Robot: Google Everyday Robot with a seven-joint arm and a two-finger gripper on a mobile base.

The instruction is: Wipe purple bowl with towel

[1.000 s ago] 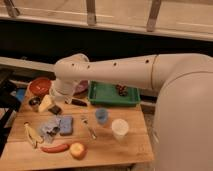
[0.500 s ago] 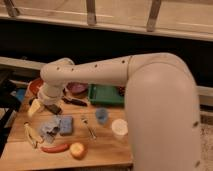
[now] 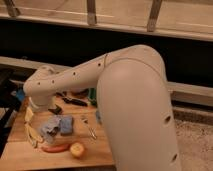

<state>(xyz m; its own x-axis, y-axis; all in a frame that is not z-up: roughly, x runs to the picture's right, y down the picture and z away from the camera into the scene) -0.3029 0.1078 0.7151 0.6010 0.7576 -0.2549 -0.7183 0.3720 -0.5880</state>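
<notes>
Our end effector (image 3: 31, 111) hangs over the left of the bench (image 3: 95, 150), near the towel (image 3: 57, 125); we cannot tell its state.

Matt wood table (image 3: 97, 150); smooth plastic arm (image 3: 131, 95); end effector (image 3: 34, 111) at table's left.

I have a single view, set high at my shoulder side and looking down and forward across the bench (image 3: 15, 150) toward a dark back wall. It sits very near my arm (image 3: 135, 100), whose bulk fills the right and centre. My hand (image 3: 33, 107) hangs low at the far left, over the bench's left end.
</notes>
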